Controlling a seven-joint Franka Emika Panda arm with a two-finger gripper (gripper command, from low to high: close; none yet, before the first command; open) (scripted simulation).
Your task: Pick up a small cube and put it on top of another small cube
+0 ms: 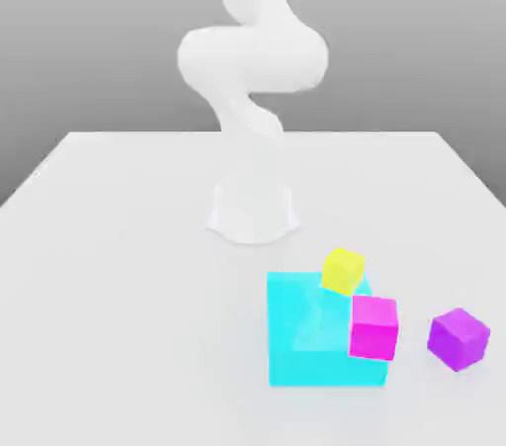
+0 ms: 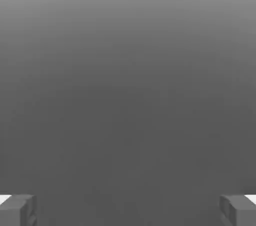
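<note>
A small violet-purple cube (image 1: pixel 459 338) rests on the white table (image 1: pixel 119 315) at the exterior view's right, apart from the other blocks. A yellow cube (image 1: pixel 343 271) and a magenta-pink cube (image 1: pixel 374 326) sit on top of the big cyan block (image 1: pixel 306 340). The white arm (image 1: pixel 252 68) rises from its base at the table's back and leaves the picture at the top. In the hand view my gripper (image 2: pixel 128 210) stands open, its two grey fingertips (image 2: pixel 17 210) wide apart with nothing between them, facing plain grey background.
The arm's round base (image 1: pixel 253 209) stands behind the cyan block. The table's edges run along the exterior view's left and right, and white surface stretches to the left of the blocks.
</note>
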